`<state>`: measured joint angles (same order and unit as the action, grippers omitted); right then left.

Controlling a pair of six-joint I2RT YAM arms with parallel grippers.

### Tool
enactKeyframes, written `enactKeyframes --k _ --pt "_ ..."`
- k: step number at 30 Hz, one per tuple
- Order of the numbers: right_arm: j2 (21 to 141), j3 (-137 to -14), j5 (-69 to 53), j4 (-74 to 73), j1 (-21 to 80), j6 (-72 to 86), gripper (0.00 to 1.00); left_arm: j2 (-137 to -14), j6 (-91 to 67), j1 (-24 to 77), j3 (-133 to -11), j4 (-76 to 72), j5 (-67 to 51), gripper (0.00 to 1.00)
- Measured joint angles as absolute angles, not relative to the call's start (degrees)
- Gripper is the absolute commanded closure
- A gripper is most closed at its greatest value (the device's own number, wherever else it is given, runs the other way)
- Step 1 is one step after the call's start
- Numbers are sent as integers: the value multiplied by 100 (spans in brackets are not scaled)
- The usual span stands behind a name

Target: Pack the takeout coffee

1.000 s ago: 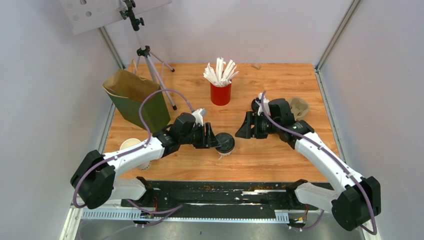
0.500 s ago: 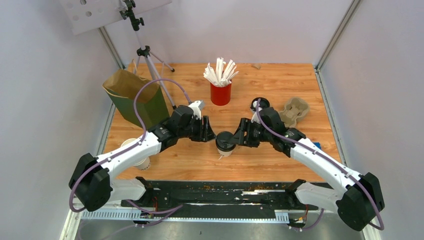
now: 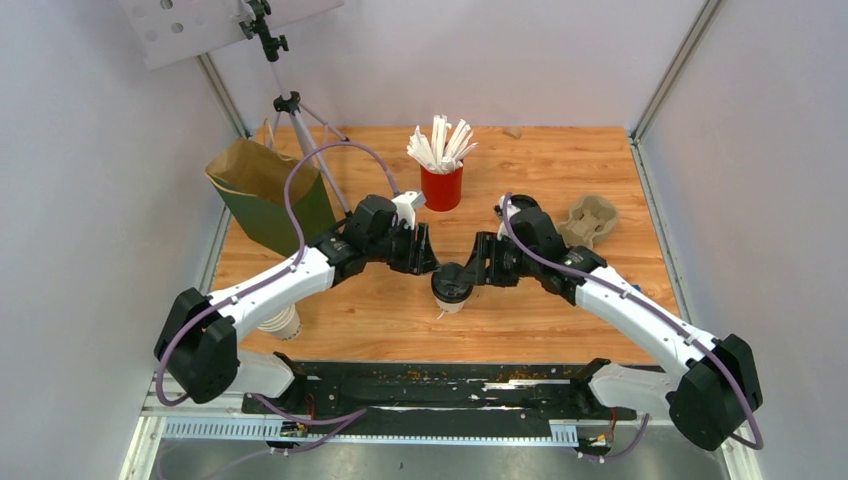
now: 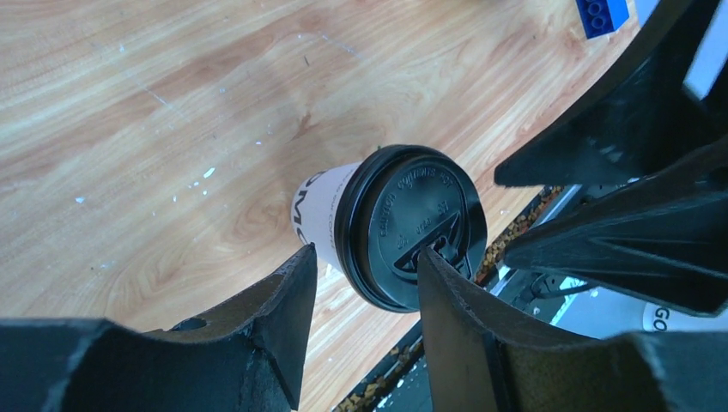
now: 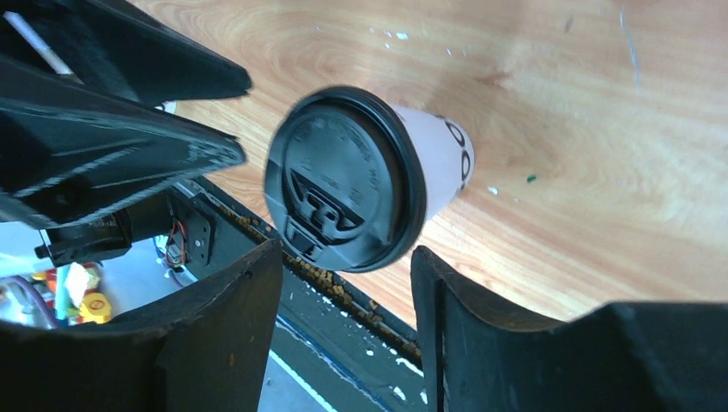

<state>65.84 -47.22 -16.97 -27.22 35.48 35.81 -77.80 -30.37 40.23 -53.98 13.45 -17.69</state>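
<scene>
The takeout coffee (image 3: 450,286), a small white paper cup with a black lid, stands on the wooden table between my two arms. My left gripper (image 3: 429,264) hovers just behind and left of it, open. In the left wrist view the lid (image 4: 412,227) lies just past the left gripper (image 4: 367,256), and one fingertip (image 4: 442,283) overlaps its rim. My right gripper (image 3: 473,274) is open close to the cup's right side. In the right wrist view the cup (image 5: 348,189) sits beyond the right gripper (image 5: 348,253), not between its jaws. The green paper bag (image 3: 272,198) stands open at the back left.
A red cup of white sticks (image 3: 441,182) stands at the back centre. A cardboard cup carrier (image 3: 592,217) lies at the right, a tripod (image 3: 300,130) behind the bag, and another white cup (image 3: 280,322) near the left arm. A blue brick (image 4: 601,15) lies nearby.
My left gripper has drawn back a little from the coffee. My right gripper has swung in from the right to the cup. The cup has stayed put.
</scene>
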Motion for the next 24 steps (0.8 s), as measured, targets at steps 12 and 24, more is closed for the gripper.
enactKeyframes --k 12,24 --pt "6980 -5376 -2491 -2692 3551 1990 67 -7177 -3957 4021 -4351 871 -2276 45" --pt "7872 -5872 -2965 -2556 3494 1332 79 -7137 -5310 4021 -3695 -392 -2552 42"
